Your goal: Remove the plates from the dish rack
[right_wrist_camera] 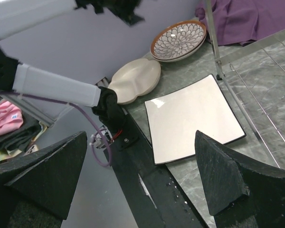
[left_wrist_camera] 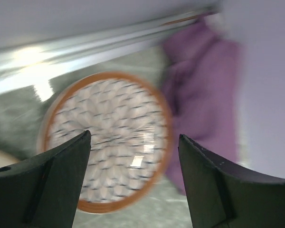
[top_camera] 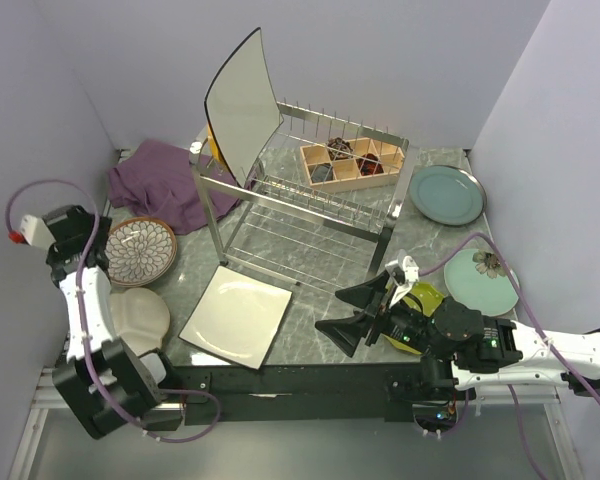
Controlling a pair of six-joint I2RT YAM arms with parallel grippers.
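Note:
The silver dish rack stands mid-table. One large cream square plate stands upright at its left end. The other square plate lies flat in front of the rack and shows in the right wrist view. The brown-rimmed patterned plate lies at the left, right under my open, empty left gripper. A cream round plate lies near it. My right gripper is open and empty, just right of the flat square plate. A yellow-green plate lies partly under the right arm. The teal-grey plate and the mint flower plate lie at the right.
A wooden compartment box sits on the rack. A purple cloth lies bunched at the back left, next to the patterned plate. Walls close in on the left, back and right. The black rail runs along the near edge.

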